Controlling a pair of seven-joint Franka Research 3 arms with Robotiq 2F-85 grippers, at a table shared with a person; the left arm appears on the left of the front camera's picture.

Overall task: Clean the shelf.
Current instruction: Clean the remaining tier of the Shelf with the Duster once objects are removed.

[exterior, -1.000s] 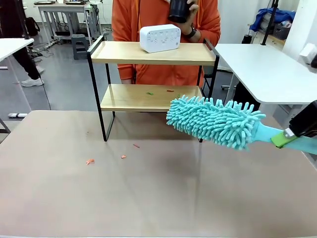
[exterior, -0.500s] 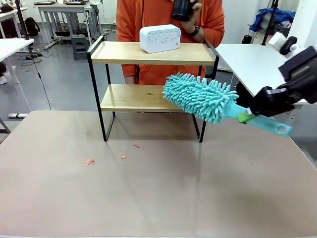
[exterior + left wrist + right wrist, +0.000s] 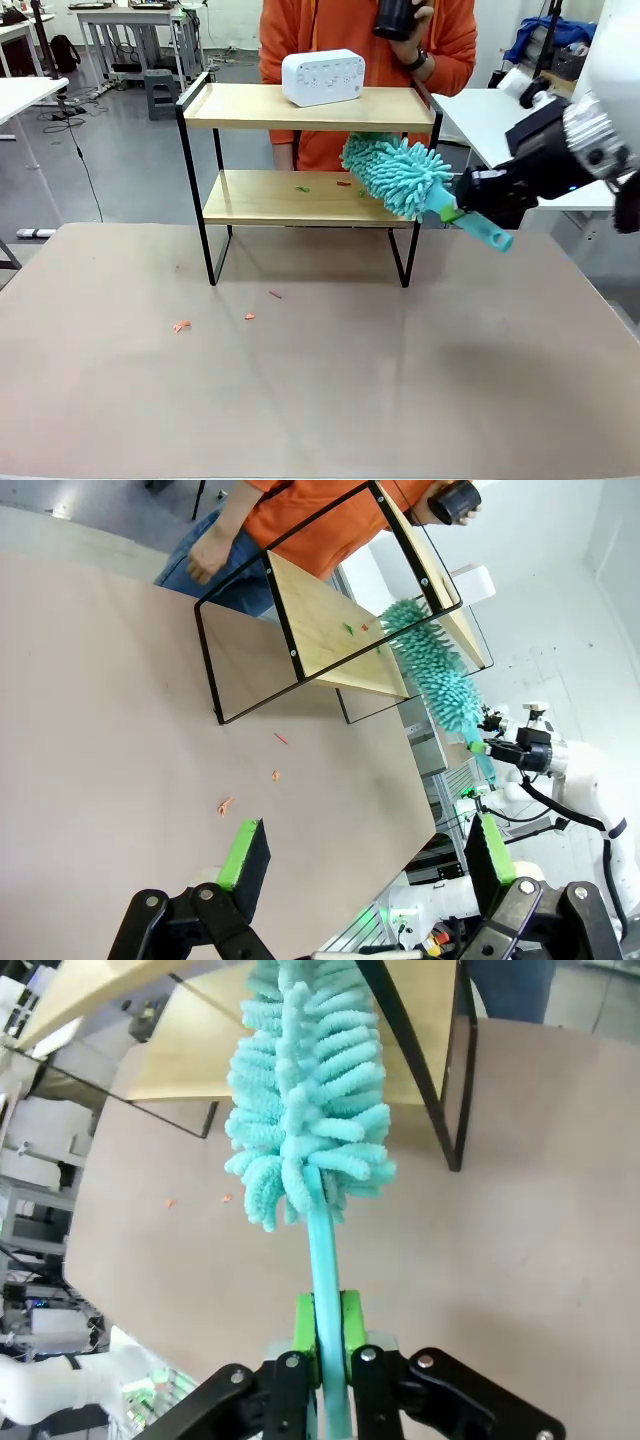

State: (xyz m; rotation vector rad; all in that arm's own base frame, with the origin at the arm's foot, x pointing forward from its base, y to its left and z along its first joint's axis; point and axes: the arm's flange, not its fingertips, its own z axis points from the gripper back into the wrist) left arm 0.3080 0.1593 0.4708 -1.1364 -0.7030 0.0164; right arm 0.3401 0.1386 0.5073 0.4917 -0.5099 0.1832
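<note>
Two-tier light-wood shelf [image 3: 250,105] w/ thin black metal frame stands far-centre on tan tabletop [image 3: 400,380]; green & orange bits [image 3: 302,188] on lower board; shaggy teal microfibre duster [image 3: 395,175] at its right end; right wrist view: right gripper [image 3: 328,1325] clamped on slim plastic handle [image 3: 322,1250]; left wrist view: left gripper [image 3: 365,855] gaping, empty; front: rounded white box [image 3: 323,77] on top.

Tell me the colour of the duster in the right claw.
The duster is turquoise, head and handle alike; clearest in the right wrist view.
</note>
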